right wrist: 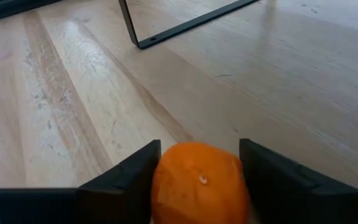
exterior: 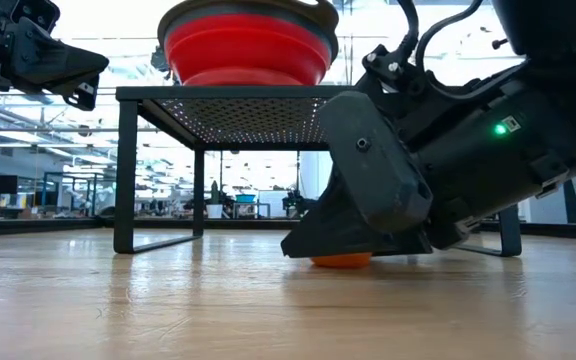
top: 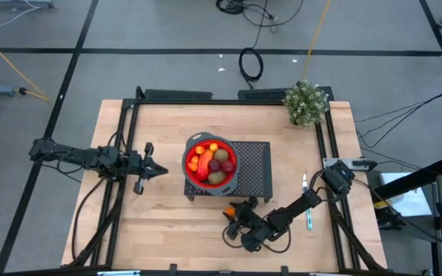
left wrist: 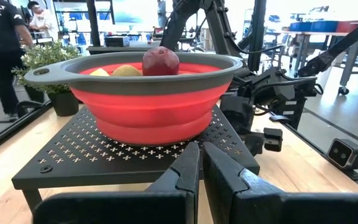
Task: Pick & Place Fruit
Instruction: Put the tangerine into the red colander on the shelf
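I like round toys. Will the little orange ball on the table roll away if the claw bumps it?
Probably, yes. The orange ball looks round and sits on flat, smooth wood, so a nudge could send it rolling. Right now the right claw has a finger on each side, which should hem it in. Its skin looks slightly bumpy, so it may grip well.

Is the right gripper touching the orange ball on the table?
Touching. In the right wrist view the right gripper has both jaws pressed against the orange ball.

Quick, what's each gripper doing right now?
Left gripper: shut, empty, beside the red bowl.
Right gripper: jaws against both sides of the orange ball on the table.
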Available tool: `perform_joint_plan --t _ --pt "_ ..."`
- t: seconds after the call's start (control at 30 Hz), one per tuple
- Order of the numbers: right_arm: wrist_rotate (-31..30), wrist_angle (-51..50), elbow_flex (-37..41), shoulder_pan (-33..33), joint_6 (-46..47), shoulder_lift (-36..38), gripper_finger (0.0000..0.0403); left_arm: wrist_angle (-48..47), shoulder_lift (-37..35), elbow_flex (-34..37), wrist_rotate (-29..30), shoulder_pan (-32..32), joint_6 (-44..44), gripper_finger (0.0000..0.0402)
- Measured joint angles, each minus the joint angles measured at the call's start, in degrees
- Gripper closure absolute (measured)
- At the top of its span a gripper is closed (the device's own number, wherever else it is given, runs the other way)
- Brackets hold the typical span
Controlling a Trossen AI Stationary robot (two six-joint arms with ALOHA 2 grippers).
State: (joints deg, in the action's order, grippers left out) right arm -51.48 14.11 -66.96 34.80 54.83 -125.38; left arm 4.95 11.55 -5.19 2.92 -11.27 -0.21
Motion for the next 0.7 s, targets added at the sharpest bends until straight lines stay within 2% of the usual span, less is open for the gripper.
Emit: perform_joint_plan --t 0.37,0.53,0.7 --pt "0.8 1.8 0.0 0.0 1.4 -0.1 0.0256 0.0 0.0 0.0 0.0 0.0 0.0 0.0382" --pt "3.1 2.5 0.0 0.1 0.6 1.2 0.0262 0.0 0.0 0.0 0.0 0.0 -0.2 0.0382" --pt "5.8 6.9 0.0 0.3 -6.9 4.1 0.0262 0.0 0.0 0.0 0.0 0.0 -2.6 0.0382"
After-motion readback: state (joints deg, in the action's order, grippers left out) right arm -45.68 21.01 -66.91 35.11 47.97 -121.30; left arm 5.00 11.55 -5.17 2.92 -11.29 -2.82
